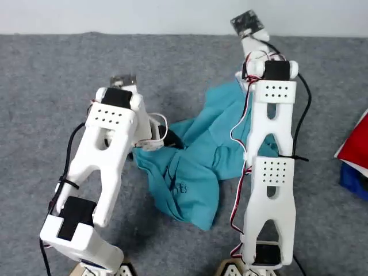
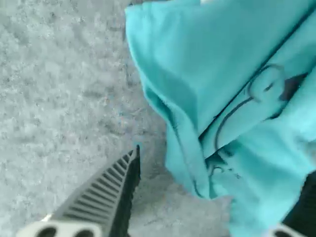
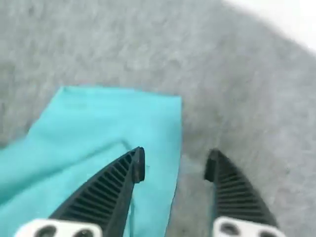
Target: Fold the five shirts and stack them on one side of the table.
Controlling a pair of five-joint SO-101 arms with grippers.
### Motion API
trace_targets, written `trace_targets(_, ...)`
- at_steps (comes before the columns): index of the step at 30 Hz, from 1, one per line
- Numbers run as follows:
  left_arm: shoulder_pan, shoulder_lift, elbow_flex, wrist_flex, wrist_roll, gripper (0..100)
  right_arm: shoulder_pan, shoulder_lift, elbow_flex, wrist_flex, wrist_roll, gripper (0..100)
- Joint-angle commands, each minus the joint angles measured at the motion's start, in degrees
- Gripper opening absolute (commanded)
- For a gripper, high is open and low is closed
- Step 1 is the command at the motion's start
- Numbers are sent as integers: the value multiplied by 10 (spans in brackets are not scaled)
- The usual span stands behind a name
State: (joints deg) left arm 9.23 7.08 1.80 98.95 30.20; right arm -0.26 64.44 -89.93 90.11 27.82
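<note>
A teal shirt (image 1: 195,167) lies crumpled on the grey table between the two arms. My left gripper (image 2: 222,187) is low at the shirt's left side and stands open, with bunched teal cloth (image 2: 222,98) between its ribbed finger (image 2: 116,192) and the far finger. My right gripper (image 3: 176,160) hovers open over the shirt's far edge, one fingertip (image 3: 133,165) above a flat teal corner (image 3: 98,128), the other above bare table. In the high view the right arm (image 1: 270,144) covers part of the shirt.
A red shirt (image 1: 356,144) lies on a blue one (image 1: 352,178) at the table's right edge. Grey felt (image 1: 57,75) stretches to the left and behind the arms. The table's far edge (image 1: 172,33) meets a pale wall.
</note>
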Motion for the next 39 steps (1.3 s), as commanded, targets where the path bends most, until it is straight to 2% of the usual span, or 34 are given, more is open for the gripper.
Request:
trace_targets(1, 3, -27, 29, 18, 5, 467, 7, -23, -4, 44, 40, 244)
trace_targets(7, 3, -27, 56, 17, 6, 467, -8, -17, 8, 129, 84, 166)
trace_targets(10, 3, -27, 56, 17, 6, 467, -11, 8, 27, 108, 88, 136)
trace_targets(15, -2, -28, 56, 18, 6, 467, -11, 64, 33, 52, 84, 195)
trace_targets(21, 0, -28, 56, 18, 6, 467, -12, 128, 29, 23, 85, 195)
trace_targets(23, 3, -28, 56, 18, 6, 467, -17, 131, 29, 22, 87, 162)
trace_targets(27, 3, -28, 56, 18, 6, 467, -19, 131, 29, 22, 88, 5)
trace_targets(33, 3, -28, 56, 18, 6, 467, -10, 127, 22, 45, 119, 9)
trace_targets(39, 3, -28, 56, 18, 6, 467, -11, 101, -69, 117, 124, 9)
